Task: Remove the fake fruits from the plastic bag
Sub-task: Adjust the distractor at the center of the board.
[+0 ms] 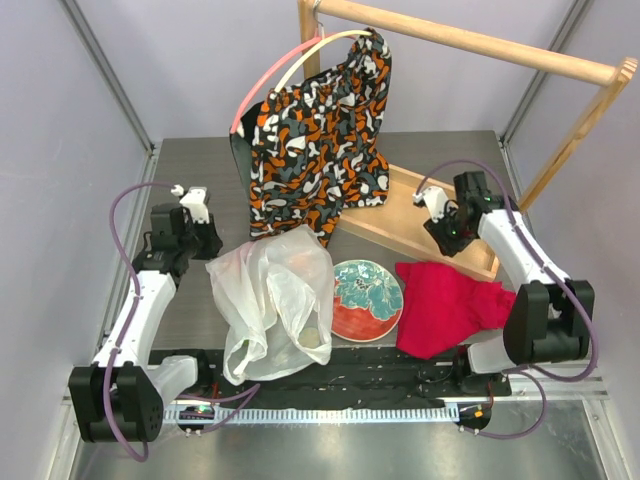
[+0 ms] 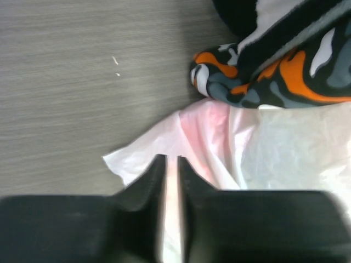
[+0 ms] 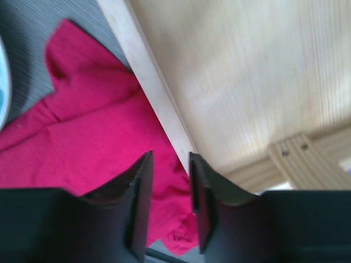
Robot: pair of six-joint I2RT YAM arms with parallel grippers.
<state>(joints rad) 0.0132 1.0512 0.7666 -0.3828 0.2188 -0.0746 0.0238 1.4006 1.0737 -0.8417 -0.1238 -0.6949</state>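
The translucent white plastic bag (image 1: 270, 300) lies crumpled on the table left of centre. A faint yellowish shape (image 1: 314, 337) shows through its lower right; the fake fruits are otherwise hidden inside. My left gripper (image 1: 210, 252) is at the bag's upper left corner. In the left wrist view the left gripper (image 2: 171, 160) has its jaws almost together with nothing between them. My right gripper (image 1: 442, 233) hovers over the wooden base, apart from the bag. In the right wrist view the right gripper (image 3: 170, 156) is open and empty.
A red-and-teal floral plate (image 1: 367, 298) lies right of the bag, with a red cloth (image 1: 445, 305) beside it. An orange-black-white patterned cloth bag (image 1: 320, 140) hangs from a wooden rack (image 1: 470, 45) whose base (image 1: 400, 225) sits at the back right.
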